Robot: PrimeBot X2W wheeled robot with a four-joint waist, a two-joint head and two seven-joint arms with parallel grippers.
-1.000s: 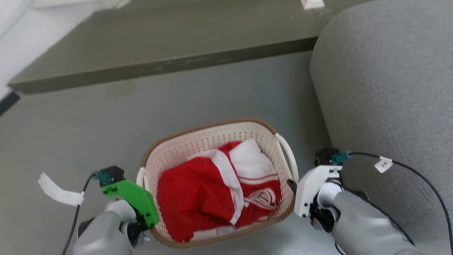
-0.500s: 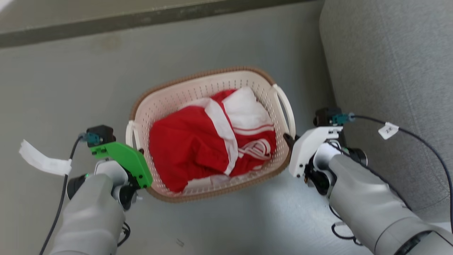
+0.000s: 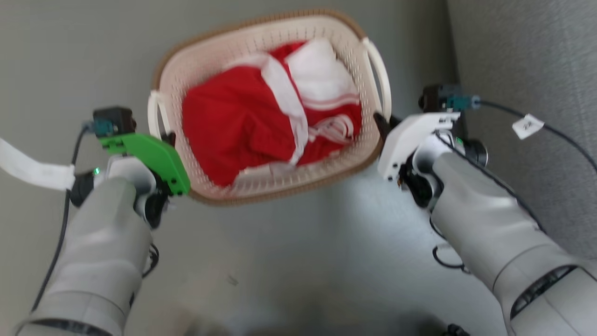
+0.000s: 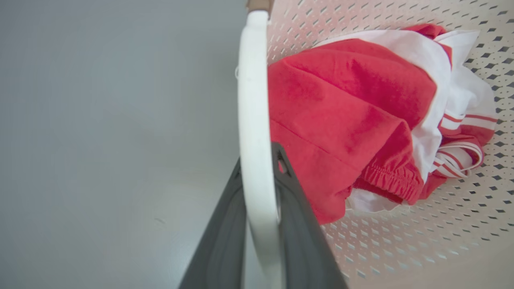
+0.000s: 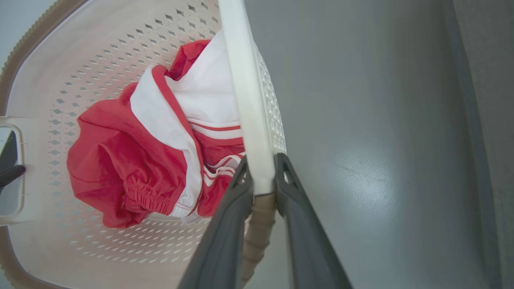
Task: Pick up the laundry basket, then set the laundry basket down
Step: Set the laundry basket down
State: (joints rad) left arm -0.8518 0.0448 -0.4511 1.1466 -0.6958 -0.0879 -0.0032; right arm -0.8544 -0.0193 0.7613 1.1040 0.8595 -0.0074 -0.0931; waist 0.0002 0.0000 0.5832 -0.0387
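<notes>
Grey floor (image 3: 289, 242) is seen under the laundry basket (image 3: 210, 65), which is held mouth-up beside grey upholstery (image 3: 527, 56), its long axis laid across the head view from tool to tool. The left tool (image 4: 259, 160) is clamped on the left loop handle (image 4: 251, 100); the right tool (image 5: 262, 160) is pinched on the right loop handle (image 5: 245, 100).

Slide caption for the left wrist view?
Left gripper shut on the white handle of the laundry basket, red-and-white clothes inside.
</notes>
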